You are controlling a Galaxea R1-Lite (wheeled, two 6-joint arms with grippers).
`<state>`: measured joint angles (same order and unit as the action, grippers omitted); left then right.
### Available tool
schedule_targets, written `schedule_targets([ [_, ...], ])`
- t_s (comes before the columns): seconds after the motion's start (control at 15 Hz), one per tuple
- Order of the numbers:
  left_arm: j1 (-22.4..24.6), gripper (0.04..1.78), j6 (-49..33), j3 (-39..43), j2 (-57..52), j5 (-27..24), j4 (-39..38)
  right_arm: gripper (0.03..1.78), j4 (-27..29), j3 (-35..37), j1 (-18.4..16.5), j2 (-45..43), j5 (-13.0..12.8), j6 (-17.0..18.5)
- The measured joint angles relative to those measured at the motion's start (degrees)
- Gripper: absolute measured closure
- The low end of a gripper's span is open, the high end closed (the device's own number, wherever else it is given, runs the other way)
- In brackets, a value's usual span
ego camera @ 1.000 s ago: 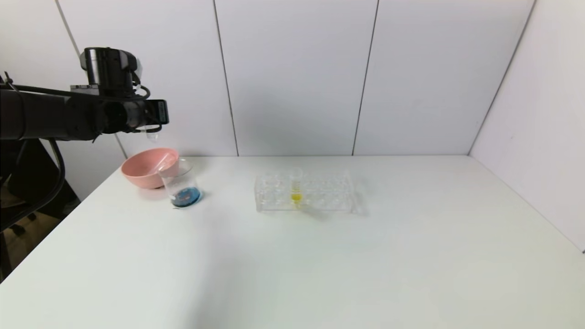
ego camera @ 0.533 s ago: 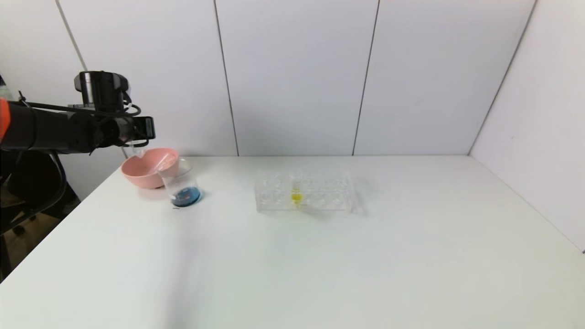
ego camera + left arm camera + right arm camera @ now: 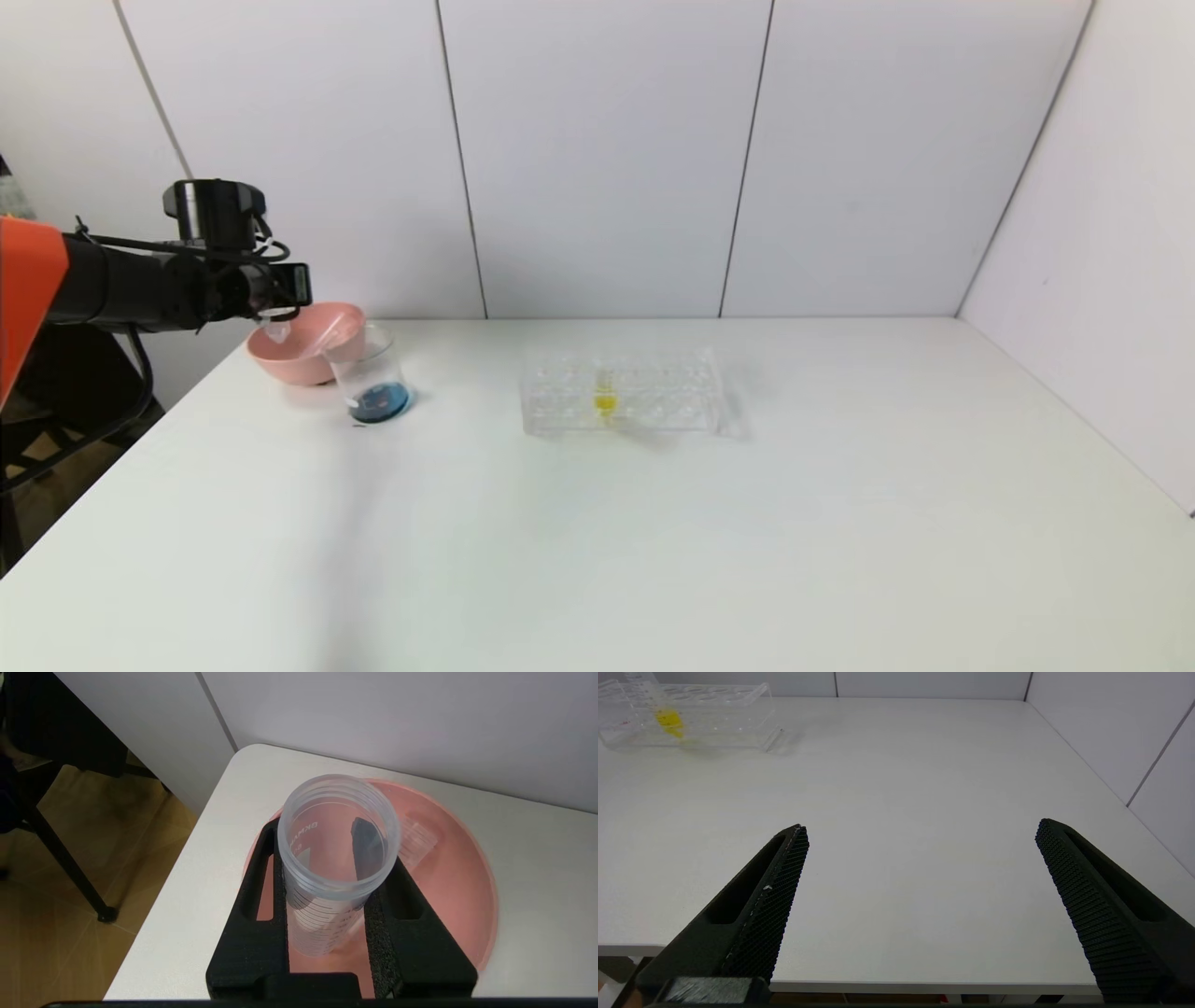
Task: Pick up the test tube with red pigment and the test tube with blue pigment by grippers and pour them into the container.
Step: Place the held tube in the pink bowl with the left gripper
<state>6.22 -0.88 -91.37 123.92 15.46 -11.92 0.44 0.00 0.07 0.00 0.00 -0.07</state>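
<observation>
Empty tube (image 3: 337, 858): clear, graduated, gripped between the two fingers of the left pincer (image 3: 339, 891); its open mouth is turned toward the wrist camera. No pigment is seen inside, so which of the two tubes it is cannot be told. In the head view the tube (image 3: 277, 328) is seen just under the left pincer (image 3: 280, 297), directly above the bowl.

Bowl (image 3: 280, 359): pink, set at the counter's far left corner. A second clear tube (image 3: 416, 837) is seen lying inside it, against the wall.

Beaker (image 3: 372, 373): clear glass, placed touching or just beside the bowl, on the side nearer the rack. A shallow pool of blue liquid with a darker patch is held at its bottom.

Rack (image 3: 621, 394): clear plastic, set near the counter's middle, well apart from the beaker. One tube with yellow liquid (image 3: 605, 392) is held upright in it; its other holes appear empty.

Right pincer (image 3: 920, 858): released, fingers spread wide, held low at the near edge of the counter (image 3: 901, 788), well apart from the rack (image 3: 714, 718); outside the head view.
</observation>
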Motion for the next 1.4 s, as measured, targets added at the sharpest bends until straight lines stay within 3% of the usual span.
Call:
schedule_targets([
  [0.33,0.7,1.35,0.6,-0.4,2.1,-0.1,-1.7,0.04,0.0,0.0,0.0,0.0,0.0,0.0],
  [0.53,0.7,1.24,0.6,-0.3,2.6,-0.2,-1.9,0.04,0.0,0.0,0.0,0.0,0.0,0.0],
  [0.67,0.7,1.04,0.6,-0.6,2.7,-0.3,-2.0,0.04,0.0,0.0,0.0,0.0,0.0,0.0],
  [0.93,0.6,0.41,0.5,-0.8,2.7,-0.3,-3.5,0.04,0.0,0.0,0.0,0.0,0.0,0.0],
  [1.07,0.5,0.19,0.5,-0.5,2.4,-0.2,-3.7,0.04,0.0,0.0,0.0,0.0,0.0,0.0],
  [1.2,-0.1,0.07,0.5,-0.1,1.7,0.3,-3.7,0.04,0.0,0.0,0.0,0.0,0.0,0.0],
  [1.4,-1.3,0.04,0.6,0.9,-0.9,0.5,-3.6,0.04,0.0,0.0,0.0,0.0,0.0,0.0],
])
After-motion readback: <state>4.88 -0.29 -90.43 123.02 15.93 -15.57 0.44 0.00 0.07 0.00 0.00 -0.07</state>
